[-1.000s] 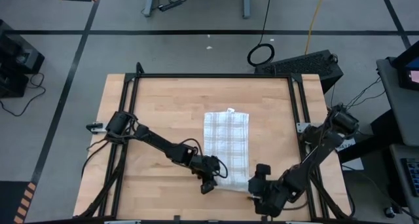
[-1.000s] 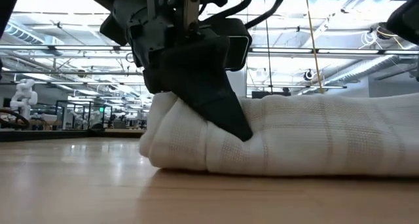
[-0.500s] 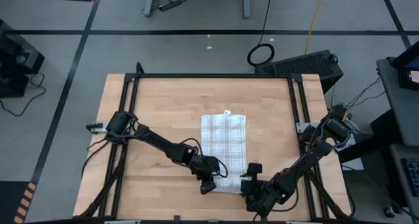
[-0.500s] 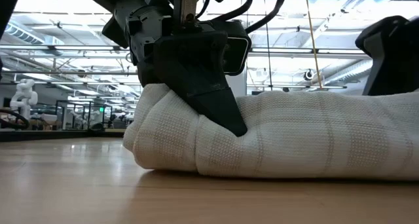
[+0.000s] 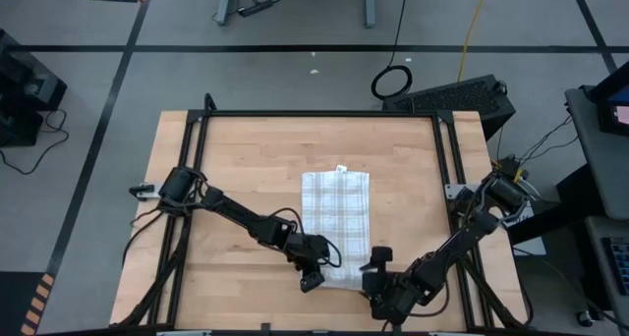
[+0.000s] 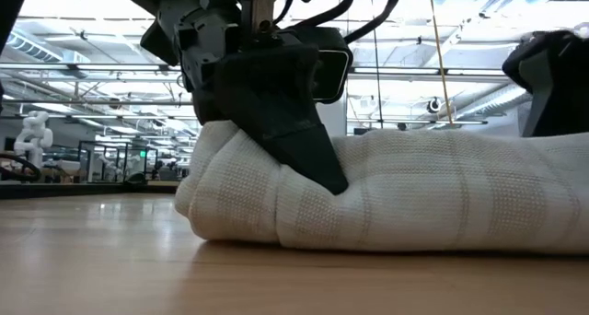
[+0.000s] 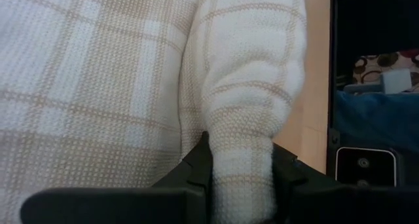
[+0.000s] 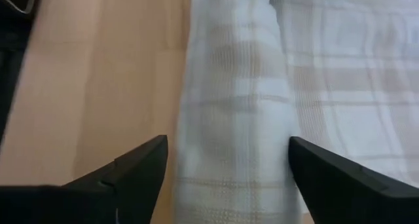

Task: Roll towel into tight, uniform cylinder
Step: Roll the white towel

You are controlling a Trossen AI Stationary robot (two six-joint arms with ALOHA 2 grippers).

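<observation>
At the tabletop's (image 5: 246, 159) near edge, my left end effector (image 7: 241, 178) clamps the towel's (image 5: 335, 213) rolled end to keep it tight, while my right end effector (image 8: 226, 162) straddles the roll, fingers apart.

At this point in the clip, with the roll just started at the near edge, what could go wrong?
The left gripper pinches only one end of the rolled towel, while the right gripper is open and merely straddles the other end, so the roll may turn unevenly and come out cone-shaped. The pinched end is already bunched and lumpy, so the cylinder may end up loose. The flat part lies unheld and could drag along the table.
</observation>
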